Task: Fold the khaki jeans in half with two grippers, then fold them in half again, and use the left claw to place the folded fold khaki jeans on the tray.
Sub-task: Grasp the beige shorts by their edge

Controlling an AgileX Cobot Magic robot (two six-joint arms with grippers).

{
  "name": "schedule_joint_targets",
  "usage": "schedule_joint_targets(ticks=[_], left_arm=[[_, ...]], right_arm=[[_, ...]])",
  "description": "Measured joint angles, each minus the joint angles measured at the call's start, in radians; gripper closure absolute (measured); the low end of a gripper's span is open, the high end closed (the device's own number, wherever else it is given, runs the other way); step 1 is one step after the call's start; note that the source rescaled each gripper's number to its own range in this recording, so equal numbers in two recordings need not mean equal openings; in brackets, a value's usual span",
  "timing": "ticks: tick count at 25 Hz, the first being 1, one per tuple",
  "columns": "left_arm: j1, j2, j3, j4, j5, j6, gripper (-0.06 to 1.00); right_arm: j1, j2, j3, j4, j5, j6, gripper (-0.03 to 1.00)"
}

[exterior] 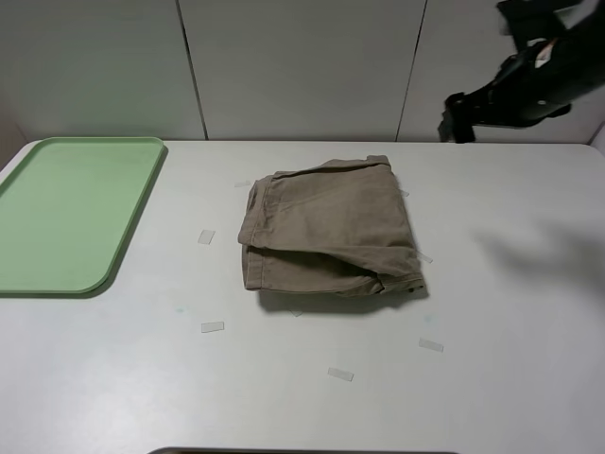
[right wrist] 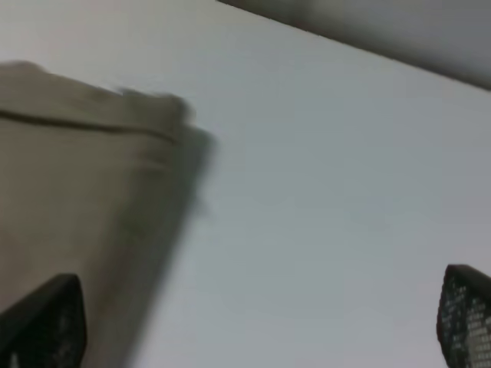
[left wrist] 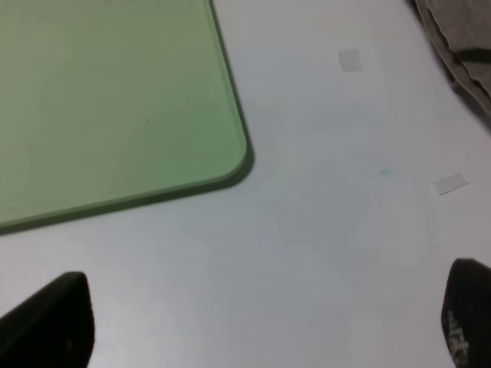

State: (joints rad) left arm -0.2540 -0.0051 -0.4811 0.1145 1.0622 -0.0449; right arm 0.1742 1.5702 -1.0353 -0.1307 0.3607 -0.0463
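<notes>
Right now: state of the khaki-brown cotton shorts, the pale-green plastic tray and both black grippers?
khaki-brown cotton shorts: folded, lying on the white table, off the tray.
pale-green plastic tray: flat on the table, nothing on it.
left black gripper: open, holding nothing, over bare table near the tray's corner.
right black gripper: open, holding nothing, raised clear of the shorts.

The khaki-brown cotton shorts (exterior: 329, 227) are lying folded into a compact, roughly square bundle, well apart from the flat pale-green plastic tray (exterior: 66, 213) sitting to their left.
</notes>
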Motion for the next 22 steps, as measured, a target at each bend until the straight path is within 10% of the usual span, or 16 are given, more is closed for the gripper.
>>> schedule_joint_targets(ticks=[9,22], left_arm=[[0.000,0.000,0.000,0.000,0.000,0.000,0.05],[0.000,0.000,0.000,0.000,0.000,0.000,0.05]], right_arm=[[-0.229,-0.359,0.233,0.123,0.029,-0.110,-0.03],[-0.240,-0.793,0.397,0.282,0.130,-0.191,-0.03]])
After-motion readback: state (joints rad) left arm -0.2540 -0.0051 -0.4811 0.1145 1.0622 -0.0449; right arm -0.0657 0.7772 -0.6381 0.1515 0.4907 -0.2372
